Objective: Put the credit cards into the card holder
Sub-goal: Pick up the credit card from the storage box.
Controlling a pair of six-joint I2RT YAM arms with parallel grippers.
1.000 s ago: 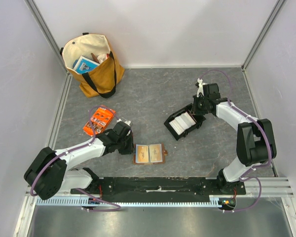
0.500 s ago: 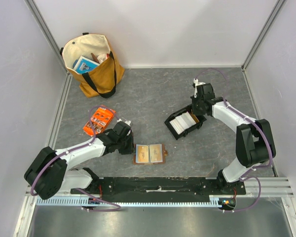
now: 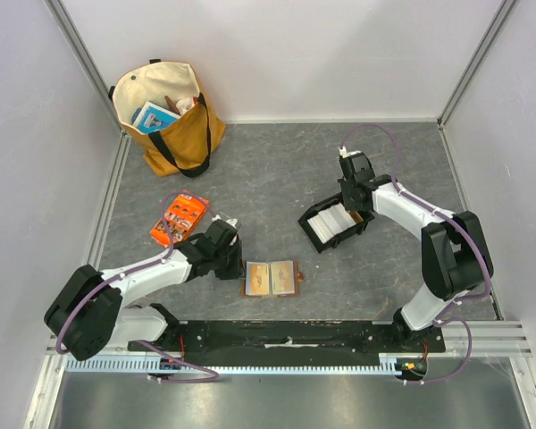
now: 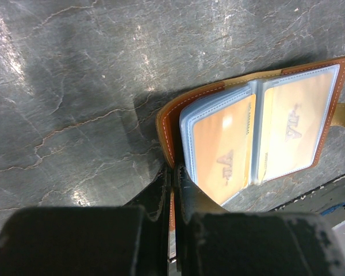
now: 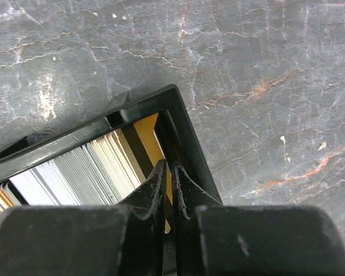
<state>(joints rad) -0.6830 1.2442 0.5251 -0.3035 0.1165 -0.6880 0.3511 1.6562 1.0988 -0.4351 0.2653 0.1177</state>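
The card holder [image 3: 271,278] lies open on the grey floor, showing two clear pockets with tan inserts [image 4: 276,126]. My left gripper [image 3: 235,262] is shut on its brown leather left edge [image 4: 175,178]. The credit cards [image 3: 330,221] stand as a stack of white and grey edges [image 5: 86,169] in a black open tray [image 3: 314,234]. My right gripper [image 3: 355,206] hangs over the tray's right end [image 5: 168,172], jaws closed together with nothing between them, beside the tray's wall [image 5: 190,132].
An orange printed packet [image 3: 179,219] lies just behind my left arm. A tan tote bag [image 3: 165,116] with items in it stands at the back left. White walls close off the left, back and right sides.
My right wrist has swung left and now sits over the tray's right end. The left arm and the card holder have not moved.
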